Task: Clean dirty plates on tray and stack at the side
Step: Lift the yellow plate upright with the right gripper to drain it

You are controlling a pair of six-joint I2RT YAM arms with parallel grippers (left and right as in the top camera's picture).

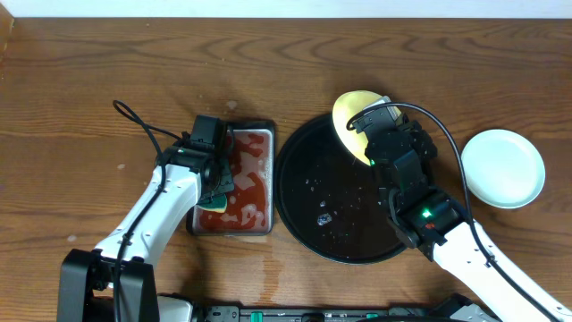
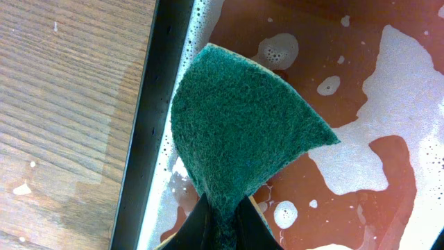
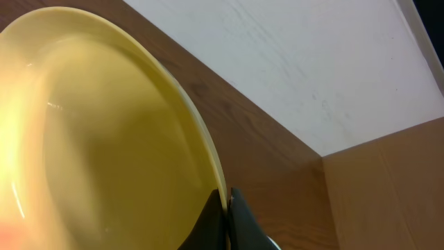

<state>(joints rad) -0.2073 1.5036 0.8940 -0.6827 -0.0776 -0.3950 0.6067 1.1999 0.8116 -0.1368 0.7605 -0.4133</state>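
Left of centre, the left gripper (image 2: pixel 220 223) is clamped on a green scouring pad (image 2: pixel 243 132) over the foamy red liquid in the small metal tray (image 2: pixel 149 139). The right gripper (image 3: pixel 227 208) pinches the rim of the tilted pale yellow plate (image 3: pixel 104 139) above the upper edge of the black tray (image 1: pixel 304 210). A mint-white plate (image 1: pixel 502 167) lies at right on the wooden table (image 1: pixel 89 89), with a white wall (image 3: pixel 312 62) beyond.

This is looking like a robot lab bench, not a home kitchen. A left arm (image 1: pixel 156 210) and a right arm (image 1: pixel 474 246) are working at a wooden table (image 1: pixel 89 72), with cables (image 1: pixel 136 121) looping loose above it. A white wall (image 3: pixel 312 62) is closing off the far edge. Dishwashing is being staged with a metal tray (image 2: pixel 149 125) of foamy red liquid, a sponge (image 2: pixel 236 125), a black tray (image 1: pixel 299 192), a yellow plate (image 1: pixel 349 112) and a white plate (image 1: pixel 503 167).
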